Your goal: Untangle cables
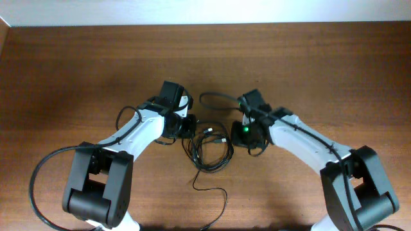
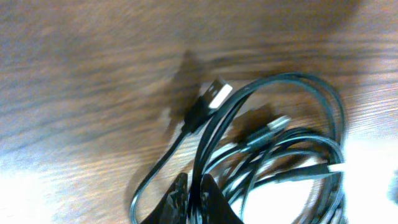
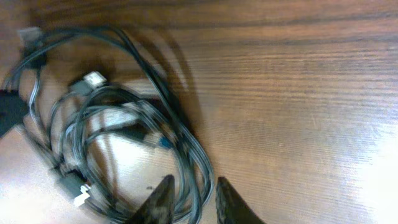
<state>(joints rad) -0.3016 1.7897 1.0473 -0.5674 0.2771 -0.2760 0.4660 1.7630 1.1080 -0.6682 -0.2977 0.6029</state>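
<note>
The cables (image 1: pixel 209 151) lie as one bundle of thin black loops in the middle of the table, between both arms. A single strand (image 1: pixel 221 194) trails toward the front edge. My left gripper (image 1: pixel 191 130) is at the bundle's left side. In the left wrist view the left gripper (image 2: pixel 194 190) is shut on a couple of black strands of the cables (image 2: pixel 273 134), and a USB plug (image 2: pixel 214 93) lies just beyond. My right gripper (image 1: pixel 236 140) is at the bundle's right side. In the right wrist view the right gripper (image 3: pixel 194 194) stands open, straddling several strands of the cables (image 3: pixel 127 121).
The brown wooden table (image 1: pixel 321 64) stretches around the bundle. Another silver plug (image 3: pixel 93 79) and a white-tipped plug (image 3: pixel 79 194) lie within the loops. The arms' own thicker black cables (image 1: pixel 42 170) loop beside their bases at the front.
</note>
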